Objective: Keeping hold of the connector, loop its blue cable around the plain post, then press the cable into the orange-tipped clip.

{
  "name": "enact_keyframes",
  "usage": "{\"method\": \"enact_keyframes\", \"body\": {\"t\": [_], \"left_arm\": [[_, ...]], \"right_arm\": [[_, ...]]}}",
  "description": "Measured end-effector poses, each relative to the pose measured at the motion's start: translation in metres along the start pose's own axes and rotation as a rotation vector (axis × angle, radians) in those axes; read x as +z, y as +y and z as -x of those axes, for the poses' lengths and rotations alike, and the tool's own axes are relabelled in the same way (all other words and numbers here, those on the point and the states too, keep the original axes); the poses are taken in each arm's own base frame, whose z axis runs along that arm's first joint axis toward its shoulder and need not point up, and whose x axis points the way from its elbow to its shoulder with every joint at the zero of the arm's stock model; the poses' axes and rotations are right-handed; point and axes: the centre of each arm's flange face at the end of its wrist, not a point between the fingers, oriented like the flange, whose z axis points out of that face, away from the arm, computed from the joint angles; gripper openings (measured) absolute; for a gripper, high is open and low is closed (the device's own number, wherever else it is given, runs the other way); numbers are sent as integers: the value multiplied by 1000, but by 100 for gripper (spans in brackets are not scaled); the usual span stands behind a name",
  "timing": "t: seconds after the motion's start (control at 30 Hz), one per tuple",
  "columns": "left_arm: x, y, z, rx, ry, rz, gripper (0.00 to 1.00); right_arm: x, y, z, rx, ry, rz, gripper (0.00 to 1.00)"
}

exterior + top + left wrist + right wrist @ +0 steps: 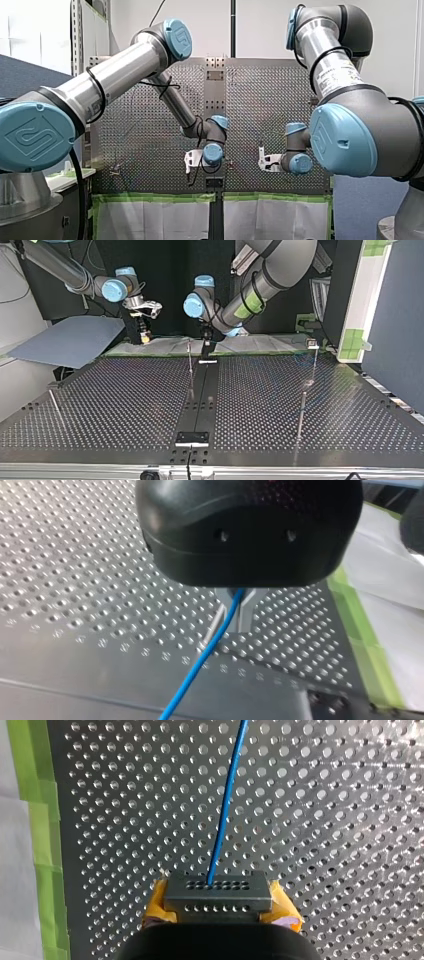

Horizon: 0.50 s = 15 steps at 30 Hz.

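Two grippers over the perforated table (350,820). Left gripper (234,612): metal fingers (248,611) pinched narrow on the blue cable (210,647), which runs out between them. Right gripper (218,901): yellow pads (282,907) clamp the connector (218,892), the cable leaving it ahead.

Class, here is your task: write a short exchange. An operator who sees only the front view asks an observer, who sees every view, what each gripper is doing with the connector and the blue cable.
Operator: In the front view I can't make it out. Does my right gripper have the connector?
Observer: Yes. In the right wrist view the right gripper is shut on the connector, with a yellow pad on either side.
Operator: And my left gripper?
Observer: In the left wrist view the left gripper has its metal fingers closed on the blue cable, above the perforated table.
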Motion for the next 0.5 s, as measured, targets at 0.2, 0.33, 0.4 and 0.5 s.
{"method": "enact_keyframes", "body": {"t": [0.2, 0.33, 0.4, 0.5], "left_arm": [[3, -4, 3, -6, -25, -24, 0], [6, -8, 5, -11, -46, -48, 0], [6, -9, 5, -12, -49, -52, 0], [6, -11, 5, -13, -50, -64, 0]], "right_arm": [[3, 7, -3, 1, 3, 9, 0], [4, 12, -3, 2, 4, 17, 0], [4, 14, -3, 2, 4, 20, 0], [4, 15, -3, 2, 4, 22, 0]]}}
